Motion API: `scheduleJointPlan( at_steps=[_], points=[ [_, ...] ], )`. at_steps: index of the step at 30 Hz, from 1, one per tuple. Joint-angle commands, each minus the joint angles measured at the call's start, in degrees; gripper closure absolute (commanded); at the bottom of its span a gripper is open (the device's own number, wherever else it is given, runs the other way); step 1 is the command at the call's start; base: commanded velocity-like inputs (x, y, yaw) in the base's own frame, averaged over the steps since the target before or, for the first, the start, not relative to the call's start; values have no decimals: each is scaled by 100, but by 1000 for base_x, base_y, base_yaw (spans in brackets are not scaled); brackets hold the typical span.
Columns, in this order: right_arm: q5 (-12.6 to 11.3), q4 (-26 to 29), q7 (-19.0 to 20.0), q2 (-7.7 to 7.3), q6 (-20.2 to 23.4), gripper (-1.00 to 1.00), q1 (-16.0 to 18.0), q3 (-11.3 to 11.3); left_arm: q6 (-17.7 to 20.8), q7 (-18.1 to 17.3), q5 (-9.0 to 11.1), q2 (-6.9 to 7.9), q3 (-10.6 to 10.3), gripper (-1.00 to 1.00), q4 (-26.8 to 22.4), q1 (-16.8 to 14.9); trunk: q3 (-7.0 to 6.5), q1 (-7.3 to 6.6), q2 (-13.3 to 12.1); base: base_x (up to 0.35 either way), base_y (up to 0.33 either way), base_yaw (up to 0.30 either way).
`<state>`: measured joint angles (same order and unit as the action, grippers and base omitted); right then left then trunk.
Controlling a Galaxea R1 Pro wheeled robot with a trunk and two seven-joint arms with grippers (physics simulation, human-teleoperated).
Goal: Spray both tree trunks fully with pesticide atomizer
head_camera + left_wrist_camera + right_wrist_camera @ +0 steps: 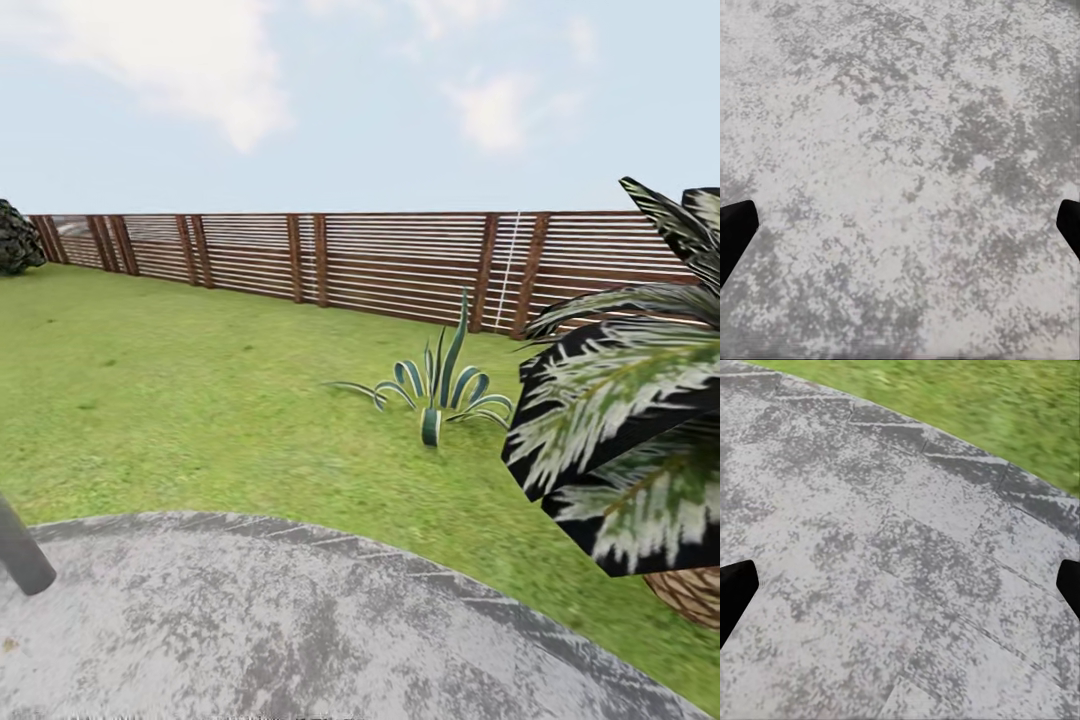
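Left gripper (900, 229) spread wide, empty, hanging over a mottled grey round stone paving slab (250, 620). Right gripper (900, 589) likewise wide apart and empty, over the same slab near its curved edge with the green grass floor (990, 405). Atomizer and bare-trunked trees nowhere seen, so direction and nearer arm cannot be judged. Far: brown slatted wooden fence (380, 265). Right, near: dark-fronded palm with scaly trunk (620, 440); a small striped spiky plant (435, 385) mid-lawn. Open lawn lies leftward.

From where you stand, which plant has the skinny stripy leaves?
The little spiky plant alone on the grass before the fence; the palm has feathery fronds.
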<state>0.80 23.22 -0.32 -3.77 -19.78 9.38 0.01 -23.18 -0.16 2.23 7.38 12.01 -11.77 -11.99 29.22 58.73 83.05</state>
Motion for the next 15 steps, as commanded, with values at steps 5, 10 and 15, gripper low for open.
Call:
scheduleJointPlan(
  at_steps=[5,10,15],
  points=[
    [9,-2,-3,-1,-17,-100,2,0,-20,-2,23,0,-6,-100,8,-5,40,-1,3,0,0,217],
    [8,-2,-3,-1,-17,-100,2,1,-20,-2,23,0,-6,-100,8,-4,74,-1,3,0,0,217],
    [8,-2,-3,-1,-17,-100,2,0,-20,-2,23,0,-6,-100,8,-5,108,-1,3,0,0,217]
  ],
)
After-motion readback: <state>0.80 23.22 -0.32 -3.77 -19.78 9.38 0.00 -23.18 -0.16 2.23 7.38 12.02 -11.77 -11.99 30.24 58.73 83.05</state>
